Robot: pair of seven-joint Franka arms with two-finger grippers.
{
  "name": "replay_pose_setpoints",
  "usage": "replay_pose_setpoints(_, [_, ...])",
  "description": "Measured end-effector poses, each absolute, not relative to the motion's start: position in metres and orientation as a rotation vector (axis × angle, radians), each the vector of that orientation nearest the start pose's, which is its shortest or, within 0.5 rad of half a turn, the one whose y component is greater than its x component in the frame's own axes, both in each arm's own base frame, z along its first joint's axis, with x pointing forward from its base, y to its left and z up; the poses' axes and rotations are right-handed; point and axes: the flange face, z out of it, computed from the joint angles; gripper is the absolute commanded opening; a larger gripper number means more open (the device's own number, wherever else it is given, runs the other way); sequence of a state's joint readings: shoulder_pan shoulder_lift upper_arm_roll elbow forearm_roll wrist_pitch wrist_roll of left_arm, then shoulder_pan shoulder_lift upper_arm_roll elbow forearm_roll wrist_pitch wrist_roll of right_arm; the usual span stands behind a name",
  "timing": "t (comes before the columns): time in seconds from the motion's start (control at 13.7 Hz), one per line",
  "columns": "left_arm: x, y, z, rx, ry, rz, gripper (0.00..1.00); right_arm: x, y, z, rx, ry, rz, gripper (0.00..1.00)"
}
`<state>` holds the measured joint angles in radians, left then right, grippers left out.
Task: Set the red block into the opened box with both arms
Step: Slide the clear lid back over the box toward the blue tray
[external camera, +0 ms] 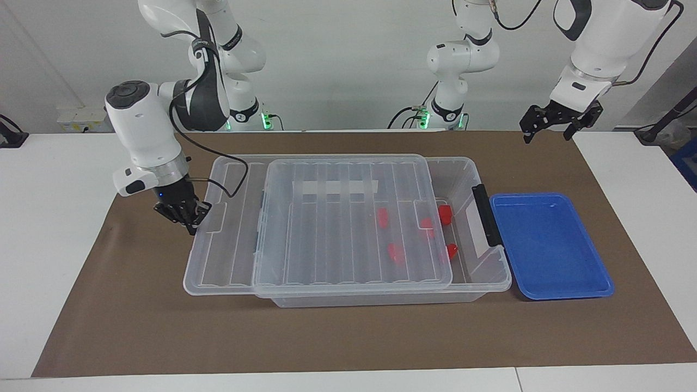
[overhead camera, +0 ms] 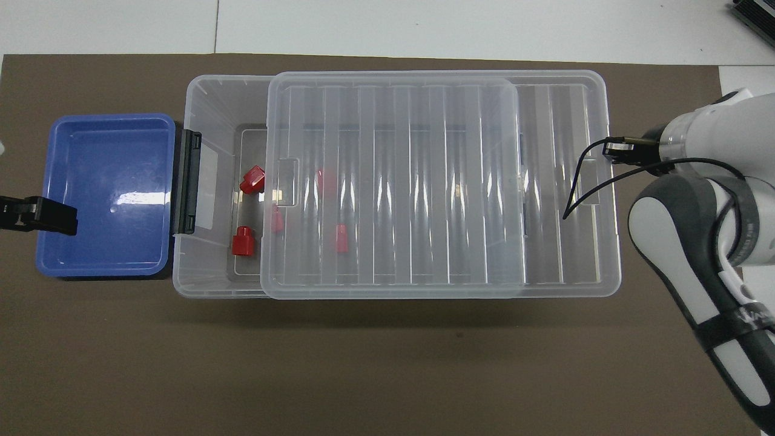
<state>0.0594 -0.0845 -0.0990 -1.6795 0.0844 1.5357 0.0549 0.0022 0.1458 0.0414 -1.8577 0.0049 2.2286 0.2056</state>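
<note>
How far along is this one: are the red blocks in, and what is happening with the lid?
Done: five red blocks lie inside the clear box, and the blue tray holds nothing. In hand: the right pincer, shut, is at the end of the lid, which covers most of the box. Left: a strip near the black handle is uncovered. The left pincer waits open, up above the middle of the mat's edge.

I see the lid (external camera: 348, 218) lying on the box (external camera: 479, 179), five blocks (overhead camera: 244, 242) inside, the tray (external camera: 550, 245) beside the box toward the left arm's end.
</note>
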Motion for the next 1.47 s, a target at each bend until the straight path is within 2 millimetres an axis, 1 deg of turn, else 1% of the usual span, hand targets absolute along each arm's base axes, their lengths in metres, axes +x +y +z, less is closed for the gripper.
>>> replay_pose_setpoints(0.15, [0.523, -0.013, 0.616, -3.042, 0.212, 0.095, 1.00, 0.621, 0.043, 0.462, -3.071, 0.213, -0.358, 0.00])
replay_pose_setpoints(0.37, [0.523, -0.012, 0.616, -3.041, 0.229, 0.096, 1.00, 0.620, 0.070, 0.460, -3.067, 0.154, -0.363, 0.00])
replay_pose_setpoints(0.73, [0.523, -0.012, 0.616, -3.041, 0.229, 0.096, 1.00, 0.617, 0.095, 0.455, -3.065, 0.102, -0.351, 0.00])
replay_pose_setpoints(1.03, [0.523, -0.012, 0.616, -3.041, 0.230, 0.096, 1.00, 0.615, 0.118, 0.456, -3.053, 0.112, -0.361, 0.00])
replay_pose_setpoints(1.17, [0.523, -0.012, 0.616, -3.041, 0.230, 0.096, 1.00, 0.615, 0.124, 0.455, -3.050, 0.108, -0.363, 0.00])
replay_pose_setpoints(1.47, [0.523, -0.012, 0.616, -3.041, 0.230, 0.096, 1.00, 0.614, 0.125, 0.455, -3.049, 0.105, -0.364, 0.00])
